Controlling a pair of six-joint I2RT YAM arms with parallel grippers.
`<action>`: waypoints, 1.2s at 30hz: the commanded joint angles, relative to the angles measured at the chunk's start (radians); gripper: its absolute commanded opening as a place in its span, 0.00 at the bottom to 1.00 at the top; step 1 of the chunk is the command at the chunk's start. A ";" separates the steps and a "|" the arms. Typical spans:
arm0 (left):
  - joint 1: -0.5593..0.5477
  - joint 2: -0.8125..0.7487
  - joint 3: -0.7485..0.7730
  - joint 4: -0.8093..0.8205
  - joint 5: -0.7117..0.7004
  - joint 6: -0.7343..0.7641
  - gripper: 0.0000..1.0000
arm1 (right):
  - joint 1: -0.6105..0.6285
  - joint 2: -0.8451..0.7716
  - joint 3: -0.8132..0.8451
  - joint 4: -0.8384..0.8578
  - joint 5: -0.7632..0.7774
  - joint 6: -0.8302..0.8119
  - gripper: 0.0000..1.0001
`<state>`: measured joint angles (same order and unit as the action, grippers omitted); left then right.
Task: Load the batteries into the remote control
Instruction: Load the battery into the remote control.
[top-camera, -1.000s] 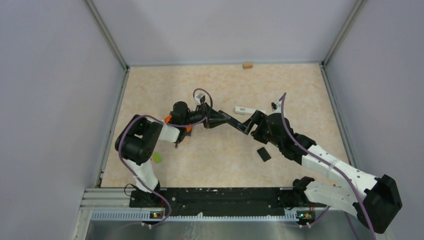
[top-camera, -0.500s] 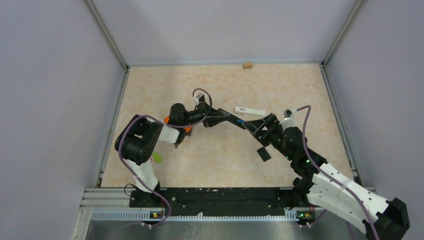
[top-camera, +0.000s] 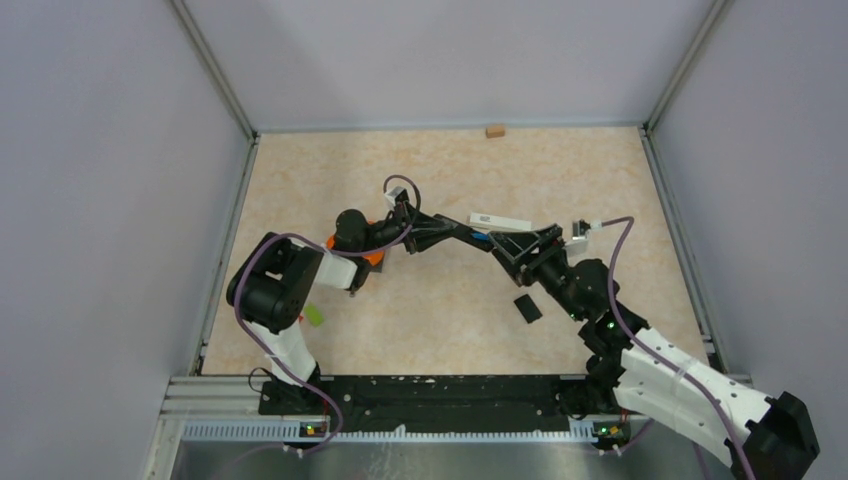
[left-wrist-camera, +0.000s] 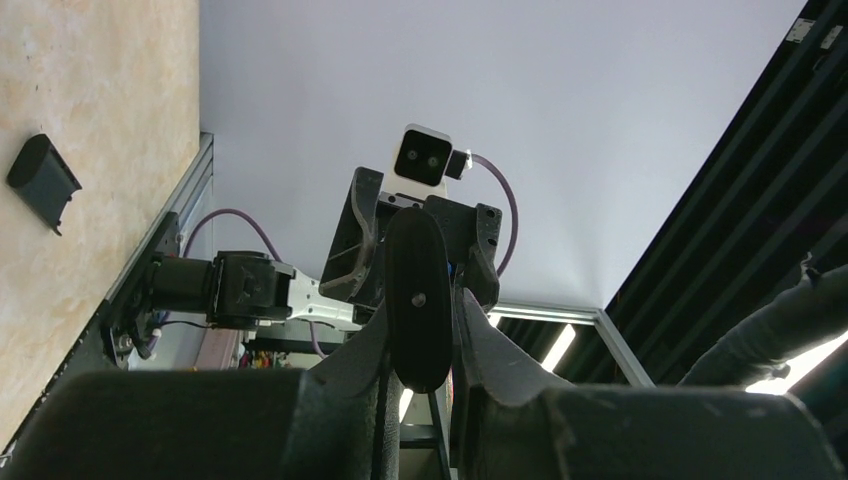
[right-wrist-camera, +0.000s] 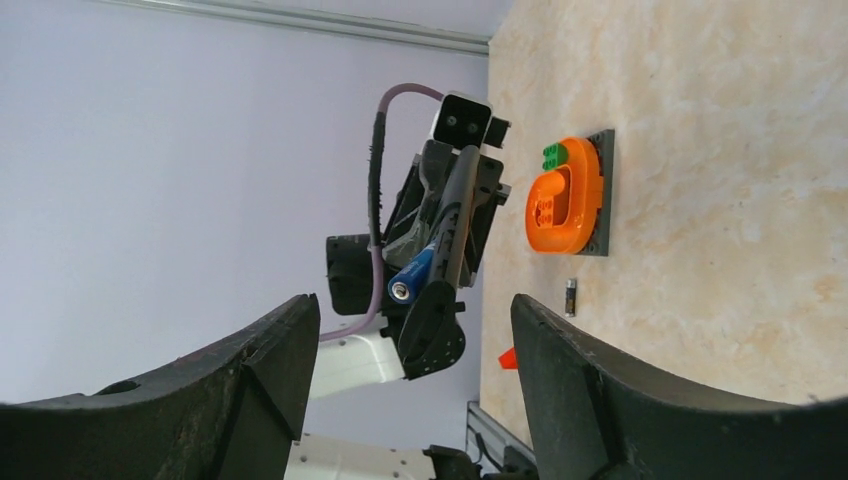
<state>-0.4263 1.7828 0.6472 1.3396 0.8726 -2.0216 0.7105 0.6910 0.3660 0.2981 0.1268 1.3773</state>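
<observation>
Remote (left-wrist-camera: 417, 262), clamped in left end effector (left-wrist-camera: 421, 318)

Bare tabletop (top-camera: 440, 310) left of the black cover (top-camera: 527, 308); right of it, blocked by the right arm (top-camera: 600, 310); behind it, crowded by the right gripper.

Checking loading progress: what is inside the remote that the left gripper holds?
One blue battery lies in the open bay of the remote. The rest of the bay is hidden by its body and the left gripper, so other cells cannot be told.
</observation>
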 joint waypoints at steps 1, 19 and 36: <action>-0.003 -0.042 -0.003 0.084 -0.011 -0.028 0.00 | -0.005 0.013 -0.008 0.101 0.016 0.040 0.67; -0.004 -0.035 0.015 0.109 -0.002 -0.028 0.00 | -0.006 0.005 -0.086 0.233 0.041 0.088 0.53; -0.013 -0.034 0.006 0.141 -0.002 -0.035 0.00 | -0.015 0.019 -0.079 0.240 0.036 0.058 0.45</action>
<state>-0.4294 1.7828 0.6456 1.3914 0.8730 -2.0480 0.7086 0.7078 0.2855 0.4870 0.1600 1.4574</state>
